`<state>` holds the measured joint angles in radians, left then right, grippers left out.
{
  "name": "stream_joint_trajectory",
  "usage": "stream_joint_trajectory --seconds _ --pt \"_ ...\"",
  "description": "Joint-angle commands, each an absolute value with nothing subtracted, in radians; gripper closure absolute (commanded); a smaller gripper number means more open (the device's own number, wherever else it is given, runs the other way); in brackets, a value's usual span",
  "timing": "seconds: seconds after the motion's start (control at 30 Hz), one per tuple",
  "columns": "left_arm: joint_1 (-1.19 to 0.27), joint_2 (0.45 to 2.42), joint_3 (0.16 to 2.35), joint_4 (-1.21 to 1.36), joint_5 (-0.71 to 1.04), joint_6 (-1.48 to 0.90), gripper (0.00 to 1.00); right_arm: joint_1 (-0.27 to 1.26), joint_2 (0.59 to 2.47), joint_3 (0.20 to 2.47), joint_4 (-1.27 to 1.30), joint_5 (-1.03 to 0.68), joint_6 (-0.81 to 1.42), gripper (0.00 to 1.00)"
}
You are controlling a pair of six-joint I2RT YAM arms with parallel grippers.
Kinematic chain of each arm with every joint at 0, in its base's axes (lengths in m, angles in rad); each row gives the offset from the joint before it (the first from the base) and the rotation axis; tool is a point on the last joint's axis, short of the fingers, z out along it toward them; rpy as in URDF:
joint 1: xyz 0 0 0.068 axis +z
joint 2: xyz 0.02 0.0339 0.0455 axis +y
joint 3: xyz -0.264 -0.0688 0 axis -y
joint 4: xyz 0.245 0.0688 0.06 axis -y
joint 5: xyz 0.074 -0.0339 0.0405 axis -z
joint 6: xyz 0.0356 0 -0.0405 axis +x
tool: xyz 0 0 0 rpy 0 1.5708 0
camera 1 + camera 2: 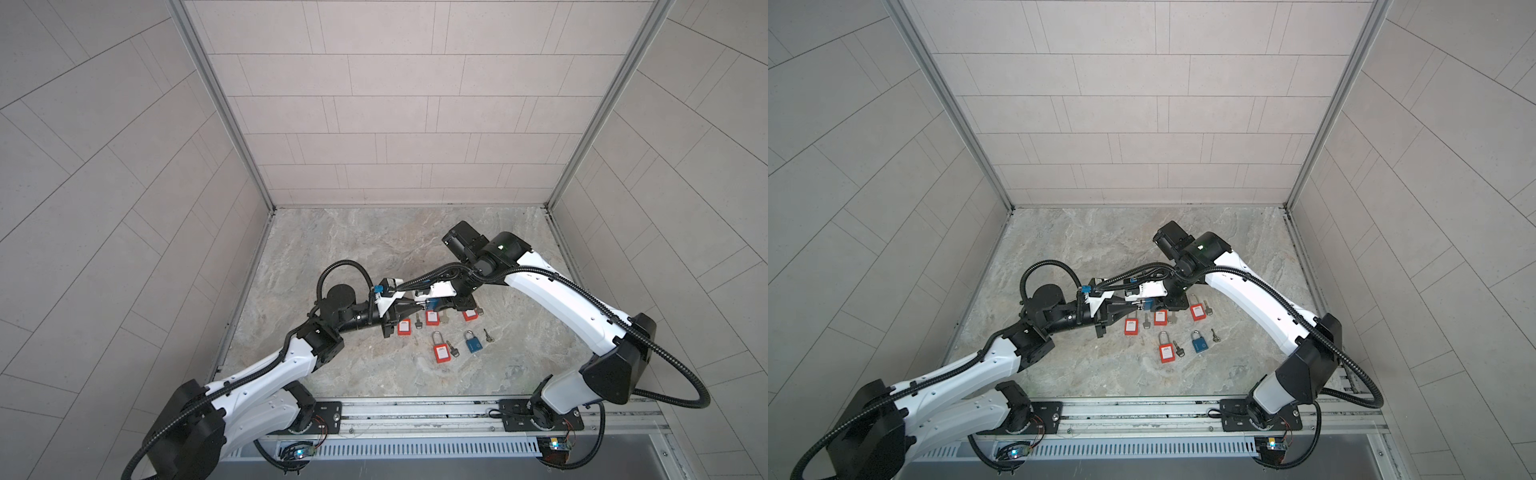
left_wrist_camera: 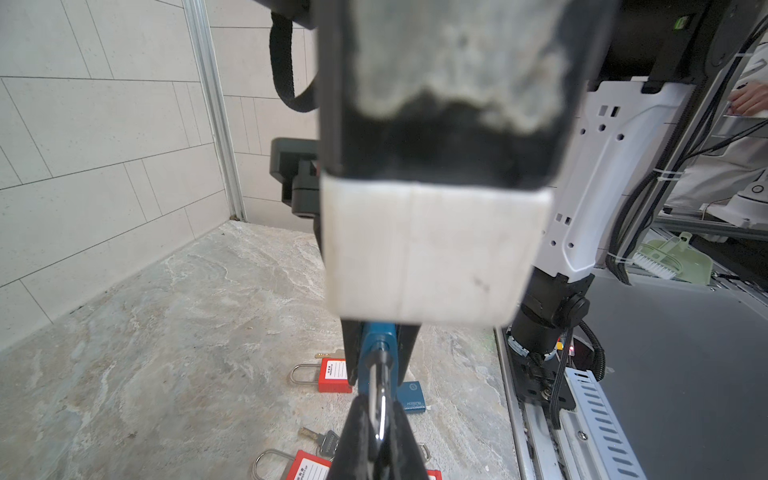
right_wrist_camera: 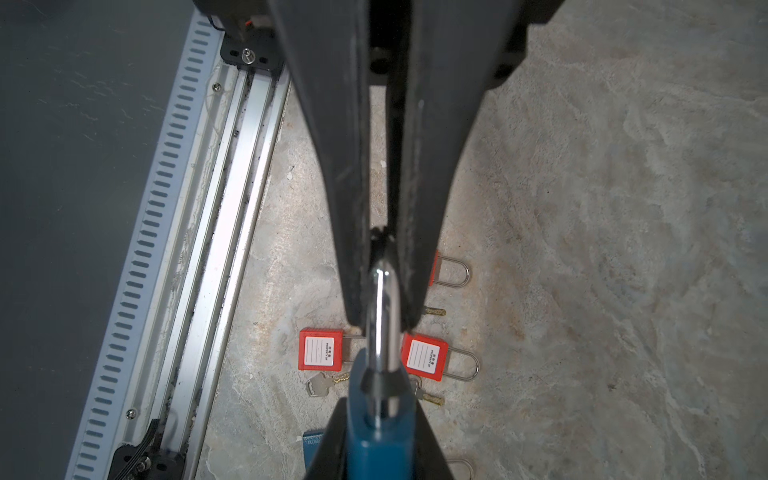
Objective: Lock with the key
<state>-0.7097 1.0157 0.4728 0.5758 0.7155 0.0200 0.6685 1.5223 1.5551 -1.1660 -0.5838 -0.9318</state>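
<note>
Your blue padlock [image 3: 376, 455] hangs in the air between the two arms, above the middle of the surface [image 1: 353, 249] and clear of it. Your left pincer [image 2: 380, 404] is squeezed right down on the steel shackle [image 3: 382, 316]. Your right pincer [image 3: 378, 405] is closed around the blue body, its jaws only as far apart as the body is thick.

Below them you have four red padlocks [image 1: 441, 354] and a second blue padlock [image 1: 473, 343] lying flat in two loose rows, shackles toward the back wall. Each has a key [image 1: 1179, 351] just beside it. I can't tell you which key belongs to the lock you're holding.

The surface is grey marbled stone. Pale tiled walls [image 1: 415, 104] close it in on three sides, with metal posts [image 1: 224, 104] in the back corners. Along the front edge runs the metal rail [image 1: 415, 409] that carries both arm bases, then a white slotted duct [image 1: 415, 449]. In the left wrist view a green dustpan [image 2: 681, 266] with a brush sits beyond the rail.
</note>
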Motion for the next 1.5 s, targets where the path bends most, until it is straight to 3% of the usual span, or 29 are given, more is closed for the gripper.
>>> stream_joint_trajectory --seconds 0.0,0.3,0.47,0.57,0.7,0.77,0.83,1.07,1.3,1.47 --pt "-0.744 1.029 0.494 0.590 0.742 0.020 1.00 0.720 1.493 1.575 -0.974 -0.830 -0.934 1.00" --pt "-0.819 1.129 0.485 0.670 0.690 0.120 1.00 0.732 1.538 1.649 -0.932 -0.992 -0.866 1.00" --pt "-0.835 1.222 0.501 0.789 0.682 0.067 1.00 0.756 1.579 1.695 -0.926 -0.993 -0.856 1.00" --pt "-0.830 1.206 0.500 0.798 0.669 0.058 1.00 0.755 1.566 1.692 -0.963 -0.887 -0.843 1.00" --pt "-0.793 1.093 0.511 0.619 0.673 0.083 1.00 0.736 1.483 1.598 -1.060 -0.682 -0.875 0.76" --pt "-0.771 1.028 0.516 0.522 0.670 0.108 1.00 0.721 1.425 1.524 -1.068 -0.617 -0.875 0.55" --pt "-0.733 0.976 0.532 0.437 0.696 0.115 1.00 0.701 1.351 1.437 -1.065 -0.575 -0.860 0.50" --pt "-0.695 0.941 0.586 0.327 0.762 0.136 1.00 0.645 1.187 1.287 -1.011 -0.537 -0.792 0.57" --pt "-0.696 0.989 0.623 0.334 0.807 0.140 1.00 0.644 1.239 1.335 -1.002 -0.581 -0.788 0.72" --pt "-0.697 0.985 0.623 0.333 0.817 0.143 1.00 0.646 1.266 1.348 -1.006 -0.553 -0.792 0.73"
